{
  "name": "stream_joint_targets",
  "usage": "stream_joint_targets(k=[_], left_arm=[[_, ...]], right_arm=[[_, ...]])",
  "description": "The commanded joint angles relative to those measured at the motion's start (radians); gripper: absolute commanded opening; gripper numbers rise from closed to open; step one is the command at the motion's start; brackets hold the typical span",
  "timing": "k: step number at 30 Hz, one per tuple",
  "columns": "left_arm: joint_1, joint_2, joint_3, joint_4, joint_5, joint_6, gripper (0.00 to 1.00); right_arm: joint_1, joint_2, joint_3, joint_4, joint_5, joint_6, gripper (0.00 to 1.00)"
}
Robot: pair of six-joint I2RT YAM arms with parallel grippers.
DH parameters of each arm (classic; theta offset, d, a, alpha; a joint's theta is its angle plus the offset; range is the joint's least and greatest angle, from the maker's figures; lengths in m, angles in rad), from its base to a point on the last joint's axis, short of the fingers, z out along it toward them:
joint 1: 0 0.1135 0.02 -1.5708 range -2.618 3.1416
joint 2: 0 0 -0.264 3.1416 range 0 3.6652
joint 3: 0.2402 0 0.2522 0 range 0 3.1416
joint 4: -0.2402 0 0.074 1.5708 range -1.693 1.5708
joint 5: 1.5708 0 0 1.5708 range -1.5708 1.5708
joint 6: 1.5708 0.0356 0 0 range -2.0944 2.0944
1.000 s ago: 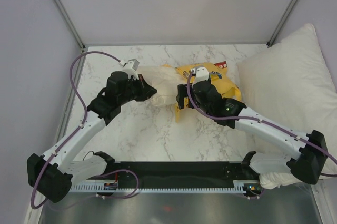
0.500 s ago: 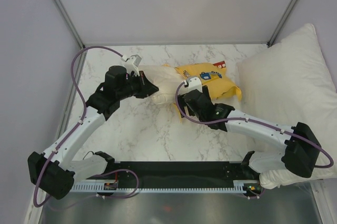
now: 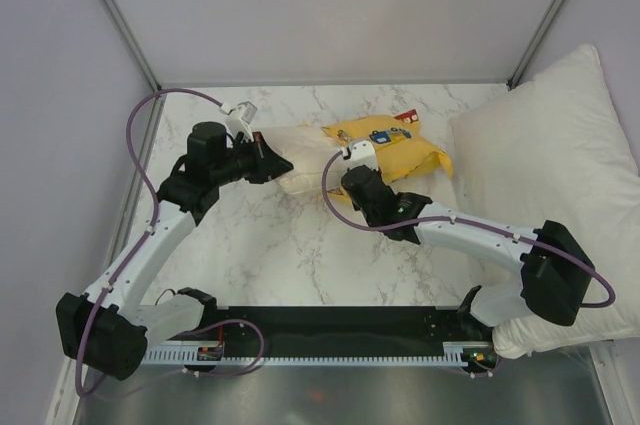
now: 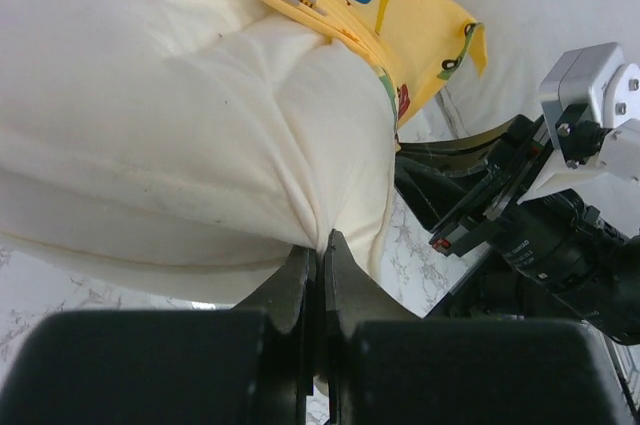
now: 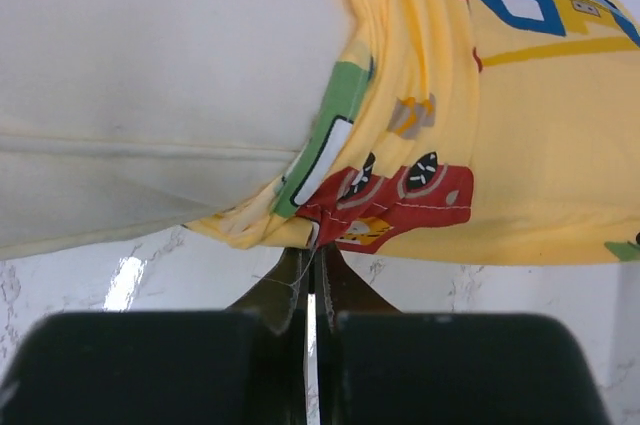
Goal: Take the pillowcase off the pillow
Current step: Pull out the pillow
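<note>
The left gripper [image 4: 322,245] is clamped on the bare left end of the pillow [image 4: 200,95], the right gripper [image 5: 310,257] on the pillowcase [image 5: 520,145] hem. The case stretches rightward, at the far side of the table [image 3: 290,255].

I can't read any text or number right now; the pillowcase [image 5: 520,95] carries only cartoon vehicles, no lettering.

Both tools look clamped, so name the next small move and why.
Probably draw the right tool rightward, away from the left tool: it pinches the hem of the yellow car-printed fabric pillowcase, while the left pinches the cream soft pillow, partly bared.
</note>
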Motion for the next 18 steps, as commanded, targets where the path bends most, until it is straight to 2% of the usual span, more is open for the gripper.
stream_joint_targets(k=[1, 7, 18], left_arm=[[0.053, -0.037, 0.006, 0.109, 0.112, 0.016, 0.02], [0.156, -0.052, -0.008, 0.129, 0.169, 0.005, 0.02], [0.243, -0.061, -0.025, 0.138, 0.234, 0.006, 0.02]], right_arm=[[-0.067, -0.008, 0.022, 0.026, 0.099, 0.039, 0.00], [-0.266, -0.028, -0.029, 0.016, 0.015, 0.092, 0.00], [-0.504, -0.010, -0.009, 0.019, -0.062, 0.115, 0.00]])
